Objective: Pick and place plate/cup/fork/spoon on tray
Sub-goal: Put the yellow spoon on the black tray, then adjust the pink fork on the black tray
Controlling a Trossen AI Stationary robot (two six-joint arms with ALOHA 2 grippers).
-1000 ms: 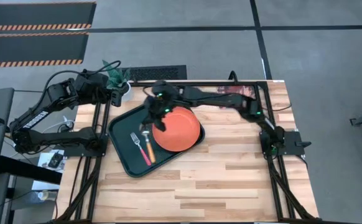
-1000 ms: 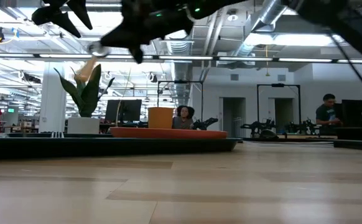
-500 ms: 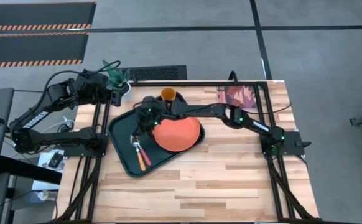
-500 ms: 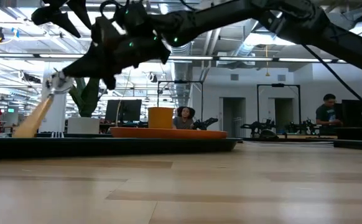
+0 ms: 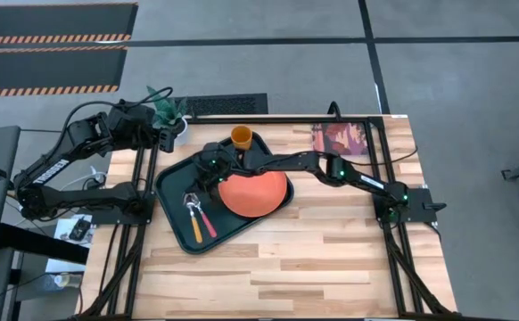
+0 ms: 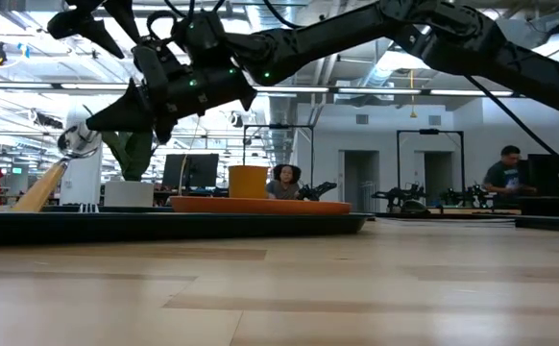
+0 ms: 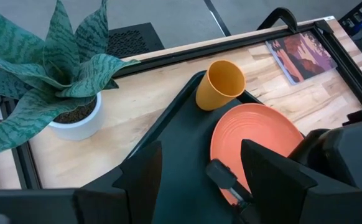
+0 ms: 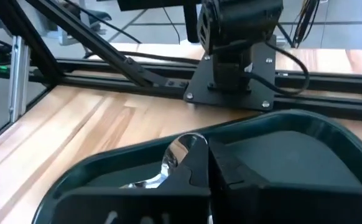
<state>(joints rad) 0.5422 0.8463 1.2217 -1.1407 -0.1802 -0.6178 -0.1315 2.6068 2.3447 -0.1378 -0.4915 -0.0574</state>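
The dark green tray lies on the table's left half, with the orange-red plate on its right part. The red-handled fork lies flat on the tray floor. My right gripper is low over the tray left of the plate, shut on the orange-handled spoon. The spoon lies just left of the fork. The orange-yellow cup stands upright by the tray's far rim. My left gripper waits open at the far left, by the plant. My right gripper pinches the spoon's bowl end between its two fingers. The fingers slant down from the table's right side. The spoon is tilted, its bowl end up at the fingertips. Its handle slopes down to the tray behind the rim.
A white pot with a green plant stands at the far left corner, and a reddish picture card lies at the far right. Bare wood fills the near half of the table. People show in the room behind.
My right gripper has gone from over the plate's left edge toward the table's left edge and down, carrying the spoon. The spoon has passed over the fork and come down from high in the air. It now slants with its handle end down at the tray, left of the fork.
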